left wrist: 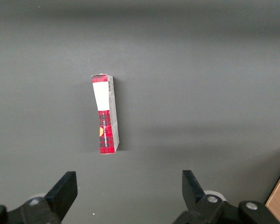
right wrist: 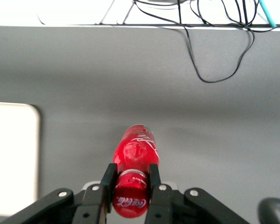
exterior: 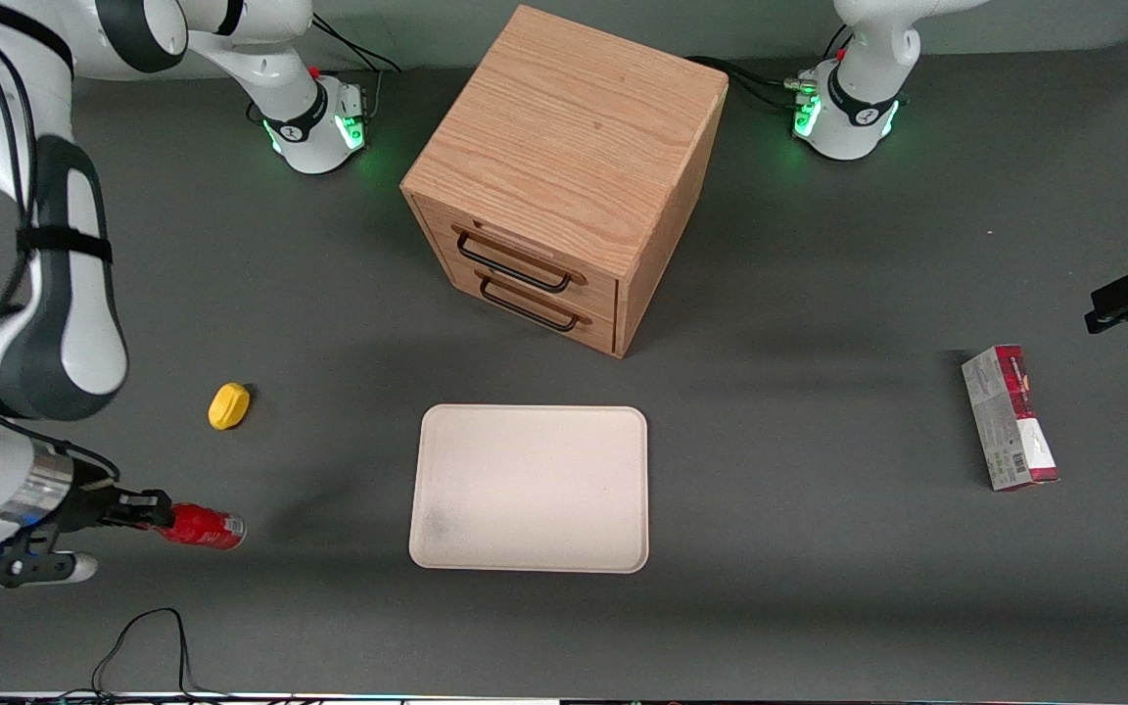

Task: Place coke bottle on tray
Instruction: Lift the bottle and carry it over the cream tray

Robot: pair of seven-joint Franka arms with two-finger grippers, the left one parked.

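Observation:
The coke bottle is small and red with white lettering and is held horizontally above the working arm's end of the table. My right gripper is shut on its capped end, and the silvery base points toward the tray. In the right wrist view the fingers press both sides of the bottle just below the red cap. The bottle hangs well above the table. The cream-white tray lies flat and bare at the table's middle, well apart from the bottle; its rounded corner also shows in the right wrist view.
A yellow lemon-shaped lump lies farther from the front camera than the bottle. A wooden two-drawer cabinet stands farther back than the tray. A red-and-grey carton lies toward the parked arm's end. Black cables run along the near table edge.

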